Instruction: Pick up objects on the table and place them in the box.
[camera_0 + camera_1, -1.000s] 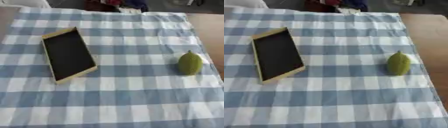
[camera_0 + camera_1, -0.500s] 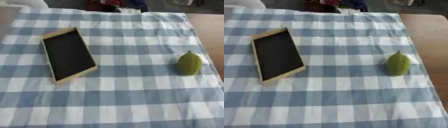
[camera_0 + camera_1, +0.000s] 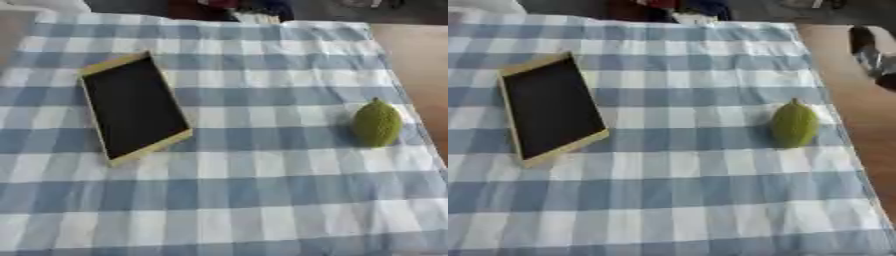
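A green, bumpy, oval fruit (image 3: 377,123) lies on the blue and white checked cloth near its right edge. A shallow box (image 3: 150,148) with a pale wooden rim and a black inside sits at the left, turned askew, with nothing in it. At the upper right edge of the right eye view, a dark and silver part of my right hand (image 3: 871,54) shows over the bare wooden table. It is well behind and to the right of the fruit, and its fingers cannot be made out. My left hand is out of sight.
The checked cloth (image 3: 245,200) covers most of the table. Bare wood (image 3: 866,120) runs along the right side. Dark and coloured things (image 3: 254,9) lie beyond the far edge of the cloth.
The dark and silver hand has come into the right eye view at the upper right edge. The fruit and the box have not moved.
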Robot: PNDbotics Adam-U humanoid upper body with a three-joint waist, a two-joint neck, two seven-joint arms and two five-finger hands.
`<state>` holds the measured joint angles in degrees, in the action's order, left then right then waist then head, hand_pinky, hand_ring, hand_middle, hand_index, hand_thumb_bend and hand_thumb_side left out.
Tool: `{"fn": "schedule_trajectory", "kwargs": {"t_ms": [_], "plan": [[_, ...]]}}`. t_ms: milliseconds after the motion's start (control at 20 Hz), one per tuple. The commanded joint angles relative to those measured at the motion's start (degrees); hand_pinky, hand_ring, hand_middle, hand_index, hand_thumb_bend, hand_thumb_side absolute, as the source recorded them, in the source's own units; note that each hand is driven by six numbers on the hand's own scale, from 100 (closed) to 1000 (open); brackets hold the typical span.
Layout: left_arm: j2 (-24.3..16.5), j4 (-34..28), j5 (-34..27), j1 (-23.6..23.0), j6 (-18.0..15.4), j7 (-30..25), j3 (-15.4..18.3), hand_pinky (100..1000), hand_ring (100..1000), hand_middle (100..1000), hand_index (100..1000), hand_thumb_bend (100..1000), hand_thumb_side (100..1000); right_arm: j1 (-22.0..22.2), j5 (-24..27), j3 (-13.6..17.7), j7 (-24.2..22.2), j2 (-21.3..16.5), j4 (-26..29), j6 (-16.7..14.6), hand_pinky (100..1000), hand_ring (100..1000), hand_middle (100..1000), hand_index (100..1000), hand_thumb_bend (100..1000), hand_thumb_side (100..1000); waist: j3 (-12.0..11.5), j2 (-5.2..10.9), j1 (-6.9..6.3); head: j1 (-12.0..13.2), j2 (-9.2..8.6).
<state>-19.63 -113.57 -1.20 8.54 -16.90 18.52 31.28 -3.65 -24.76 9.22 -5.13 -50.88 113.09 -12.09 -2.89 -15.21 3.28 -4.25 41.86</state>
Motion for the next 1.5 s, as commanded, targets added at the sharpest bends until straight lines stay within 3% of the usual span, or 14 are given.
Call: {"fn": "schedule_trajectory", "kwargs": {"t_ms": [50,450,750,1200,1500], "plan": [[-2.03,-1.02,0.18,0.04,0.1,0.22,0.48,673,513,722,846,114,480,0.9,-2.88,-0.75,-2.51,-3.43,1.35,-2.81,839,839,845,877,276,507,0.21,1.03,-0.1,0.2,0.37],[-2.03,-1.02,0.14,0.04,0.14,0.13,0.37,672,512,723,846,113,481,1.78,-2.6,-3.08,-6.26,-4.16,1.28,-6.57,842,840,848,886,279,511,0.28,1.09,-0.11,0.07,0.34],[-1.9,-1.02,-0.01,0.13,0.19,-0.09,0.26,672,512,723,846,111,484,1.11,-0.28,-4.45,-8.96,-4.28,-0.08,-7.24,846,839,851,897,272,514,0.13,0.95,-0.18,-0.18,0.4],[-1.5,-1.02,-0.3,0.31,0.26,-0.43,0.12,672,510,724,846,107,487,-1.26,1.86,-5.13,-9.39,-3.39,-2.82,-7.27,844,834,849,904,269,498,-0.33,0.67,-0.37,-0.8,0.17],[-1.17,-1.02,-0.54,0.39,0.24,-0.65,0.04,672,510,724,846,106,488,-4.57,4.51,-6.65,-14.55,-2.41,-8.35,-8.16,851,844,858,927,341,352,-1.05,0.39,-0.67,-1.39,-0.04]]}}
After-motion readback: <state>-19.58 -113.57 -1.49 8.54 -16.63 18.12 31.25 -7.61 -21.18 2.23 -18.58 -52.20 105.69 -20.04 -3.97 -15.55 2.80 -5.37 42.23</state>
